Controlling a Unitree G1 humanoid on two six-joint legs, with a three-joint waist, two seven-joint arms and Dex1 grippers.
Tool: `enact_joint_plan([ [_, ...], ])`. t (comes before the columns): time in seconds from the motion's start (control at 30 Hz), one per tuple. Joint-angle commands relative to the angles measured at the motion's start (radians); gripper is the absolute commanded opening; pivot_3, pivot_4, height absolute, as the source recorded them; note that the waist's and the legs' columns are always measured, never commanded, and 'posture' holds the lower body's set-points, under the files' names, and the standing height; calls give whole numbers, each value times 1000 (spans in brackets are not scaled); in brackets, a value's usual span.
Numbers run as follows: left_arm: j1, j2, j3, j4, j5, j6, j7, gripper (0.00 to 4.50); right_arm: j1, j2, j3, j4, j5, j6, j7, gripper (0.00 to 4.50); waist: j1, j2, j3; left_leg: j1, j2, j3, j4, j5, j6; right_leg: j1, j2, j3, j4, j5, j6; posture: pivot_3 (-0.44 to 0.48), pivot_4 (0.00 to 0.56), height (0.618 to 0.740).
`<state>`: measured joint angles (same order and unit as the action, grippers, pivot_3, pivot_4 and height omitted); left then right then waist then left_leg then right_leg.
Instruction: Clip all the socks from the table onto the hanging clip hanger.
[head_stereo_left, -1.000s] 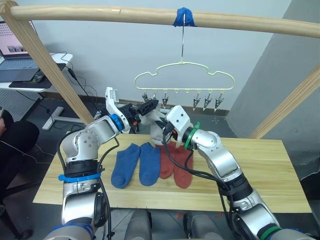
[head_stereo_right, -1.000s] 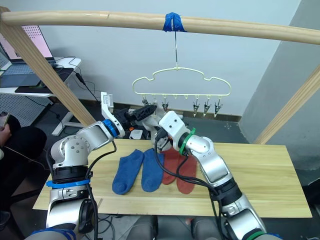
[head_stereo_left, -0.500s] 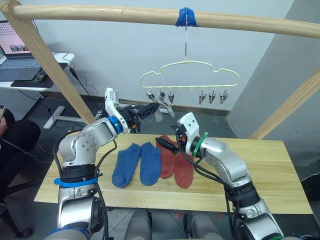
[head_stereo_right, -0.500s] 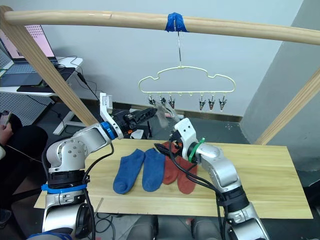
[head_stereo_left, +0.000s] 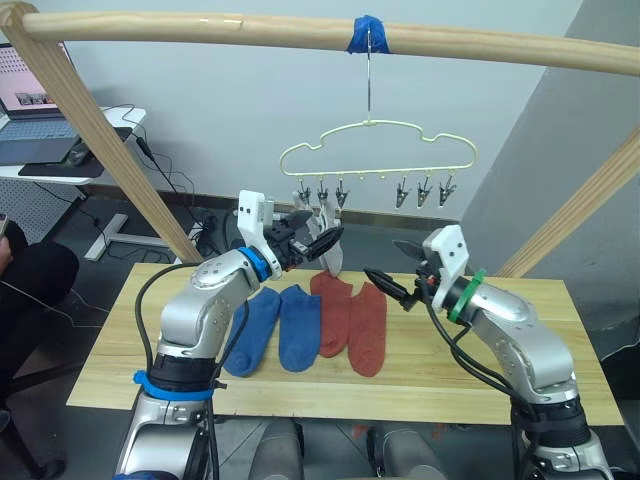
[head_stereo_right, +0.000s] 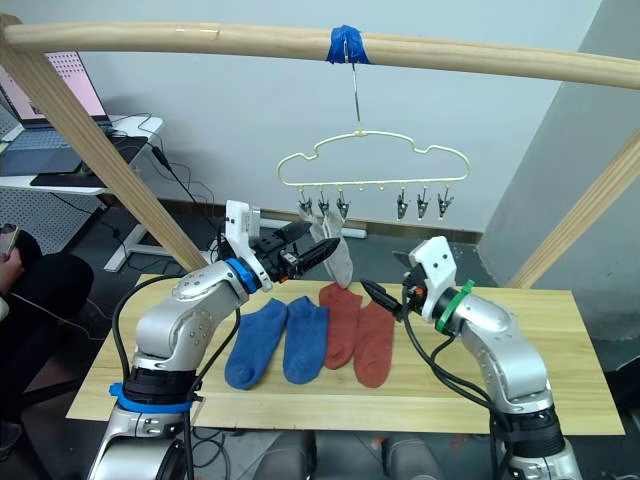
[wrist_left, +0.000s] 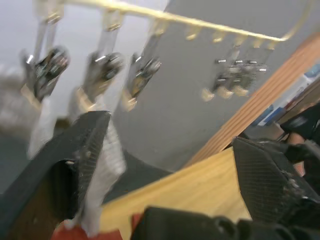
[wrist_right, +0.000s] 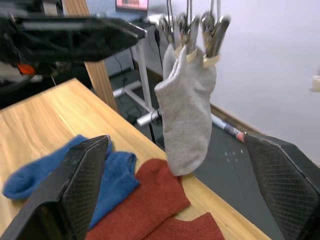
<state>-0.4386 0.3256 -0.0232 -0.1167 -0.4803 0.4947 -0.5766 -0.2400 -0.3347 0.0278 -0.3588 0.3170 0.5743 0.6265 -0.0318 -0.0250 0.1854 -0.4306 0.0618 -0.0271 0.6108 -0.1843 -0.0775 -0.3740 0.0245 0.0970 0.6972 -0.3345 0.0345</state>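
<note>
table (head_stereo_left: 560, 330): four socks near far edge, blue pair (head_stereo_left: 270, 328) left of rust red pair (head_stereo_left: 352, 325) | clip hanger (head_stereo_left: 378, 160): grey sock (wrist_right: 187, 112) on leftmost clips | left gripper (head_stereo_left: 318, 232), right gripper (head_stereo_left: 398, 270): spread wide, empty

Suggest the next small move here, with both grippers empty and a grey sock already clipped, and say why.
Probably lower the open right gripper onto the nearer rust red sock on the light wooden table. The light grey sock hangs clipped on the pale-yellow wire clip hanger; two blue socks also wait.
</note>
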Motion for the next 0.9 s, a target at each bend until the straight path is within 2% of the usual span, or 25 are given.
enact_joint_plan([
  [0.03,3,-18,-28,-23,45,-88,-16,3033,2,-13,-33,-43,44,-39,18,4500,-1,0,0,0,0,0,0,0,0,0,0,0,0,0,0,-6,145,740],
  [0.13,-1,-47,-49,25,121,-190,13,2219,-1,-20,-42,-30,57,-63,22,4500,-1,0,0,0,0,0,1,0,0,0,1,0,0,0,0,-12,146,740],
  [0.3,-59,-131,-46,226,228,-374,83,2219,-61,-13,-60,-25,117,-102,53,4500,0,0,0,0,-1,0,2,0,0,0,0,0,0,0,0,-26,149,740],
  [0.5,-112,-167,-39,391,271,-498,78,2219,-91,-33,-44,-39,158,-90,77,4500,-1,0,0,0,0,0,2,0,0,0,1,0,0,0,1,-38,148,740],
  [0.9,-164,-210,-17,526,288,-594,95,2219,-108,-41,-45,-56,170,-79,44,4500,-4,0,0,-1,0,0,2,0,0,0,0,0,0,0,1,-68,141,740],
])
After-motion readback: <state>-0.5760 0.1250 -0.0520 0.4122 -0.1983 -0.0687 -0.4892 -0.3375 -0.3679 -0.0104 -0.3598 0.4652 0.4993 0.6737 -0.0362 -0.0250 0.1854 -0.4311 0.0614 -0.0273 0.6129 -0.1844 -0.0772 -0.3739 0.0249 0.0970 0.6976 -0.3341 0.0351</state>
